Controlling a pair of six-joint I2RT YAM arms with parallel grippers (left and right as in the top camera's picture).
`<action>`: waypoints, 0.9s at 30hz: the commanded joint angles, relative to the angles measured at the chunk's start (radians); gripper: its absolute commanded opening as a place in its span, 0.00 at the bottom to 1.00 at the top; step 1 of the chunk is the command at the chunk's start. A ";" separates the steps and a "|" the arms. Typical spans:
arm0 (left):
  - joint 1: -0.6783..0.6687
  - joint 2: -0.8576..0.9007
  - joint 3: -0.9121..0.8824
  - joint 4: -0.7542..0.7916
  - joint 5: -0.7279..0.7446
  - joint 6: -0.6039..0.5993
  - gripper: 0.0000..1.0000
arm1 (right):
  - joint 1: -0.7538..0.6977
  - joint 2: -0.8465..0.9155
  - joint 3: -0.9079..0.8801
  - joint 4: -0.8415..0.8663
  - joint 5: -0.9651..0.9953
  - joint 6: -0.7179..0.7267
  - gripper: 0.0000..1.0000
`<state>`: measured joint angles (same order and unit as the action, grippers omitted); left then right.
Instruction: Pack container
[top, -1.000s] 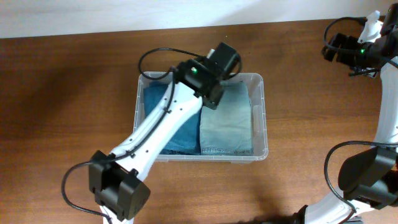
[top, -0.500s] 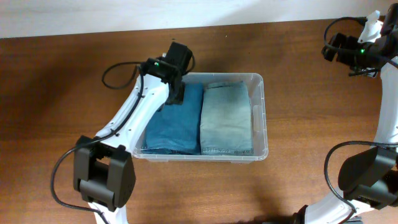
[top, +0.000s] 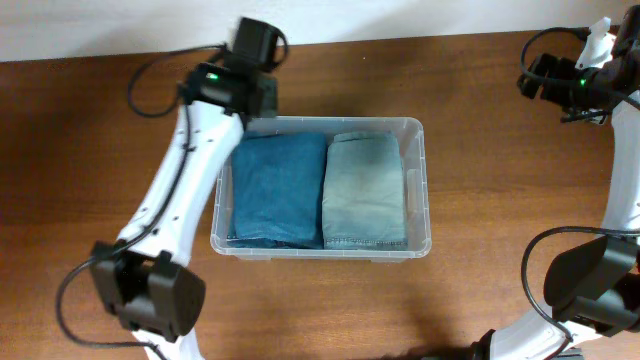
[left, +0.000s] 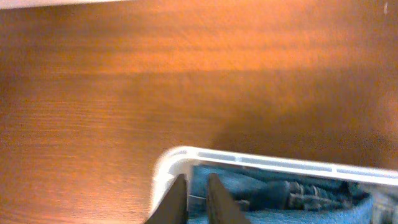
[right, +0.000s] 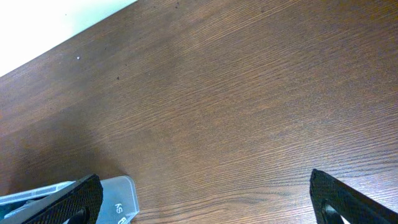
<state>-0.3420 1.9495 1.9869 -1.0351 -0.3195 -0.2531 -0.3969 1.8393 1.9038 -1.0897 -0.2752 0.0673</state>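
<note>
Two folded garments, a dark blue denim piece (top: 278, 195) and a pale blue denim piece (top: 363, 195), fill the clear rectangular plastic container (top: 424, 200) on the desk (top: 500, 150). Our left gripper (left: 198, 186) is withdrawing near its far-left corner, jaws narrowly parted, empty. The right gripper (right: 204, 177) idles, jaws wide. We judge packing done.

You see even, fairly bright light on the brown table (top: 450, 310), with soft shadows beside the left arm (top: 178, 180). Your left wrist view is blurred and soft, and the rim of the container (left: 261, 162) glares white. Your right wrist view is sharp, its wood grain crisp.
</note>
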 joint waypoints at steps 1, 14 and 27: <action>0.124 -0.043 0.023 -0.006 -0.018 -0.004 0.22 | -0.003 -0.002 0.017 0.001 -0.002 -0.008 0.98; 0.419 -0.043 0.023 -0.016 -0.017 -0.004 0.99 | -0.003 -0.002 0.017 0.001 -0.002 -0.008 0.99; 0.423 -0.043 0.023 -0.016 -0.017 -0.004 0.99 | -0.003 -0.002 0.017 0.001 -0.002 -0.008 0.98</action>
<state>0.0807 1.9221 1.9991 -1.0500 -0.3298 -0.2550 -0.3969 1.8393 1.9038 -1.0897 -0.2752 0.0669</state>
